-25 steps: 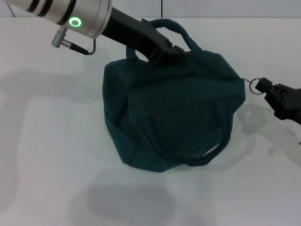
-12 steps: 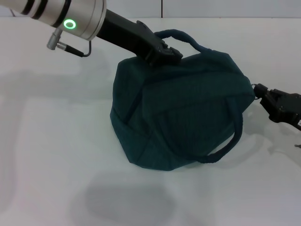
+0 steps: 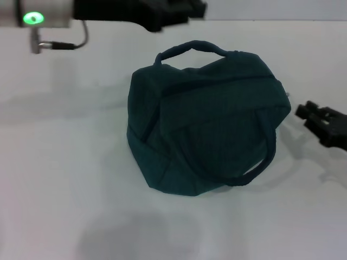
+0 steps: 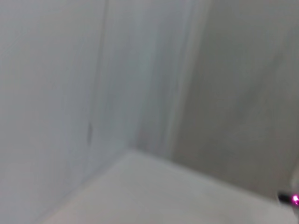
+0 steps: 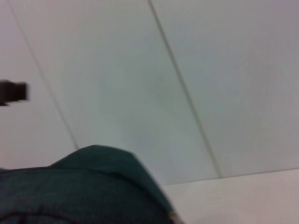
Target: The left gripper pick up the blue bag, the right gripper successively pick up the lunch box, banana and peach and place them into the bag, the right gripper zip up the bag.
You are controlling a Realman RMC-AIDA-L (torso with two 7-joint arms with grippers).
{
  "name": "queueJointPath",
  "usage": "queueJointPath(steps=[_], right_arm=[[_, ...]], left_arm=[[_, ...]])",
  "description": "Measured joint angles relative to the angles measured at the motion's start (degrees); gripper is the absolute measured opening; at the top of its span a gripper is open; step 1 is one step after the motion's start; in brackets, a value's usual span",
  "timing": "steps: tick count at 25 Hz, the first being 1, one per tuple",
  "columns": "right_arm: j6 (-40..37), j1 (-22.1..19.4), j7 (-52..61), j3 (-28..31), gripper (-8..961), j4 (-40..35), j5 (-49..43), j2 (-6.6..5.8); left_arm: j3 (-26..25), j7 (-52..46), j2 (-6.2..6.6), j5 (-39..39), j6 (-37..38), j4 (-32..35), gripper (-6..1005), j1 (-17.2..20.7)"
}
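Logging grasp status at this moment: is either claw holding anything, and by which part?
Nothing is held. The left claw is above and behind the blue bag, clear of its handle; the right claw sits beside the bag, apart.

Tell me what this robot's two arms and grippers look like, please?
The left gripper is black, on a silver cylindrical wrist with a glowing green ring light and a small metal plug with a thin grey cable looping below. The right gripper is all black, blocky, with slim prongs. Neither shows any writing that can be read.
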Motion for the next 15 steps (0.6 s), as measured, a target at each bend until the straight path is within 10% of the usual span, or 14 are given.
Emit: queueJointPath(steps=[8, 15], right_arm=[[-7.2, -3.8, -3.5, 15.8, 320, 0.0, 0.1, 0.06], [-28.2, -4.1, -3.5, 22.0, 597, -2.0, -0.3, -0.23]], left_arm=[[-1.9, 18.1, -0.49, -21.2, 1.0, -4.8, 321, 15.2], [-2.0, 43.2, -0.56, -36.6, 9.0, -24.6, 537, 21.5]])
